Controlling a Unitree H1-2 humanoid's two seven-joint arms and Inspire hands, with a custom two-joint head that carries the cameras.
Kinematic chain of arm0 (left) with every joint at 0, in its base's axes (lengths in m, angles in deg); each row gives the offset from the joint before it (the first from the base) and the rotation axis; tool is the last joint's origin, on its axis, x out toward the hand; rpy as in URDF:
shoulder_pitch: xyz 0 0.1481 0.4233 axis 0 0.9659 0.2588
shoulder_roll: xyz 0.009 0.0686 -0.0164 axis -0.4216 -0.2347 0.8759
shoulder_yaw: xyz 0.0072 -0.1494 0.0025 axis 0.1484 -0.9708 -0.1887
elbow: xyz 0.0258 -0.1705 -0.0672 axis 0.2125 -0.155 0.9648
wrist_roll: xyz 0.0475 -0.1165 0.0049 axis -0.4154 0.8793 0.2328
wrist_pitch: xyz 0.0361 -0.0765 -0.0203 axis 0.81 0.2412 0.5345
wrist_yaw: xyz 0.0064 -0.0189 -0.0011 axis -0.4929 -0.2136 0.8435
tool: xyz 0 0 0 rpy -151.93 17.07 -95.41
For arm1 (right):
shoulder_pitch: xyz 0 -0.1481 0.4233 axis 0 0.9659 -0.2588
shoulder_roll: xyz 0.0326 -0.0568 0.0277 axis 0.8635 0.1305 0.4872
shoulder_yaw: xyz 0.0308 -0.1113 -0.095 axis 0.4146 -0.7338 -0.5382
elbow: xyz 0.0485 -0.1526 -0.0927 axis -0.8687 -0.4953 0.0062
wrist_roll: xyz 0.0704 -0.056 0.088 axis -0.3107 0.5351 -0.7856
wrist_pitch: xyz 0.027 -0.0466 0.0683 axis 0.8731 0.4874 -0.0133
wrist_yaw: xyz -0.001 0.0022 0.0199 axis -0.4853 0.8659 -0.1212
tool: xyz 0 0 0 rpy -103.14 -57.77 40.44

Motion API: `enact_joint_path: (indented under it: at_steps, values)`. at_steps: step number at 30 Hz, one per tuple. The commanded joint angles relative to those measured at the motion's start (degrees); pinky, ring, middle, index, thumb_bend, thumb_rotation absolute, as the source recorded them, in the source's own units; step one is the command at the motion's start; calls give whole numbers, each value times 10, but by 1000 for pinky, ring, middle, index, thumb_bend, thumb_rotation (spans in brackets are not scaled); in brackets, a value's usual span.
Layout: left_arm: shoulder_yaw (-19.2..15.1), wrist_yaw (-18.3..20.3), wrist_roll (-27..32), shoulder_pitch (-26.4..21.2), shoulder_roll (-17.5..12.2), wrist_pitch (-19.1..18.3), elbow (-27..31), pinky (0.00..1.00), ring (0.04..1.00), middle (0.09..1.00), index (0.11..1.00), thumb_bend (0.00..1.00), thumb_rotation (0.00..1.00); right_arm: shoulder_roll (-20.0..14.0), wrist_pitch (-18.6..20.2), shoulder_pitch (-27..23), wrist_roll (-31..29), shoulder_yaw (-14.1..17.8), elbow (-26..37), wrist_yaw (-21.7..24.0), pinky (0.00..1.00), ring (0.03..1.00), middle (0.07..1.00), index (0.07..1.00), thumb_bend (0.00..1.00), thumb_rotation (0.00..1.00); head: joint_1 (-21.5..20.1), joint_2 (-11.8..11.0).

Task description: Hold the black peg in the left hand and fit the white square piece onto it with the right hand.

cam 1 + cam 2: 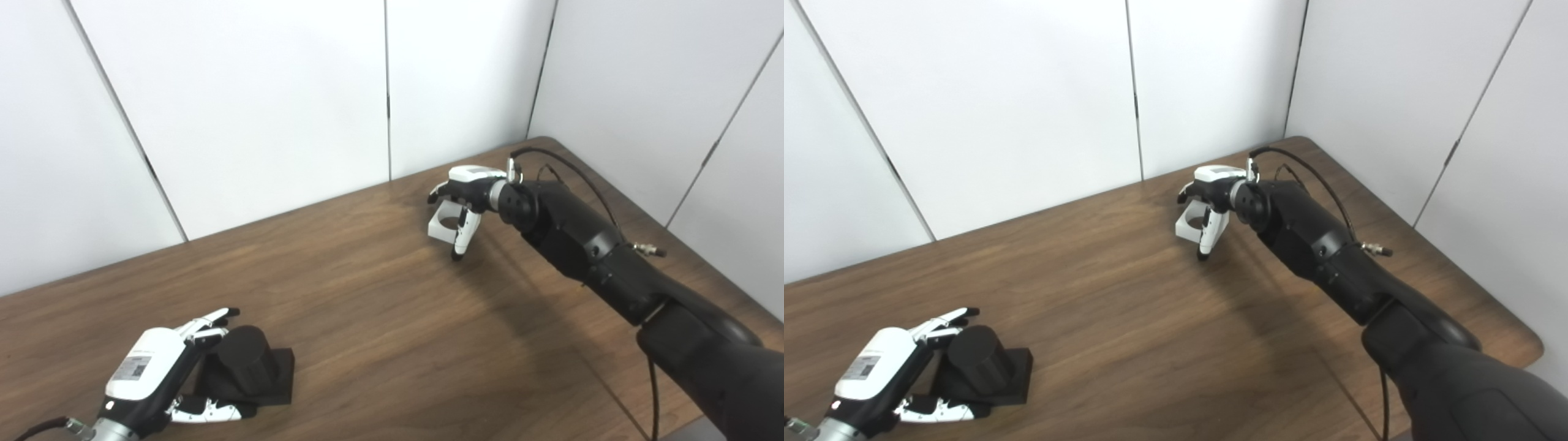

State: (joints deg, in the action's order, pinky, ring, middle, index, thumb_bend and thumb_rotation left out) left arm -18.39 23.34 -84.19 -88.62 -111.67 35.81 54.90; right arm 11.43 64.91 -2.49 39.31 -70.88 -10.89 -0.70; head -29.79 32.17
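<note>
At the lower left of the frame, the left hand (150,373) is curled about the black peg (248,361), fingers (208,321) reaching past its far side and the thumb lying low along its near side; whether they actually press the peg or only cup it cannot be told. The peg is a short dark cylinder standing upright on a black square base (278,376) that rests flat on the table. Well apart from it, in the upper middle of the frame, the right hand (1213,202) grasps the white square piece (1189,225), fingers clasped over its top edge and one white finger hanging down past its right side. The piece is a hollow white block with a round hole through it, lying flat on the table so that the hole faces up. Nothing sits in the hole, through which the brown wood shows. The right arm (1335,263), black and jointed, runs from the lower right corner up to the hand, with a thin black cable (1304,168) looping over its wrist. The table (380,318) is dark brown wood grain with a rounded far right corner, and it is enclosed by plain white wall panels (257,98) divided by dark seams.
</note>
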Motion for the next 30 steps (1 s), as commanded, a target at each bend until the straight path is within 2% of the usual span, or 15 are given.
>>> enact_joint_path:
  at_steps: [1, 11, 23, 30]
  values:
    - [39, 85, -26, 47, -10, 7, -18, 678, 825, 894, 490, 524, 57, -29, 3, -33, 8, 10, 21, -7, 803, 891, 929, 862, 912, 155, 0, 1]
    - [37, 93, -19, 45, -13, 5, -13, 678, 824, 898, 490, 524, 57, -36, 3, -39, 23, 1, 23, -3, 824, 911, 929, 838, 899, 183, 4, 7]
    - [37, 103, -19, 45, -12, -4, -5, 686, 831, 898, 491, 523, 57, -52, 6, -39, 25, 4, 38, 18, 812, 910, 924, 838, 904, 150, 8, 12]
    - [36, 97, -22, 46, -10, 3, -7, 673, 821, 891, 490, 524, 57, -53, 9, -34, 26, 4, 42, 18, 805, 909, 923, 840, 888, 146, 10, 16]
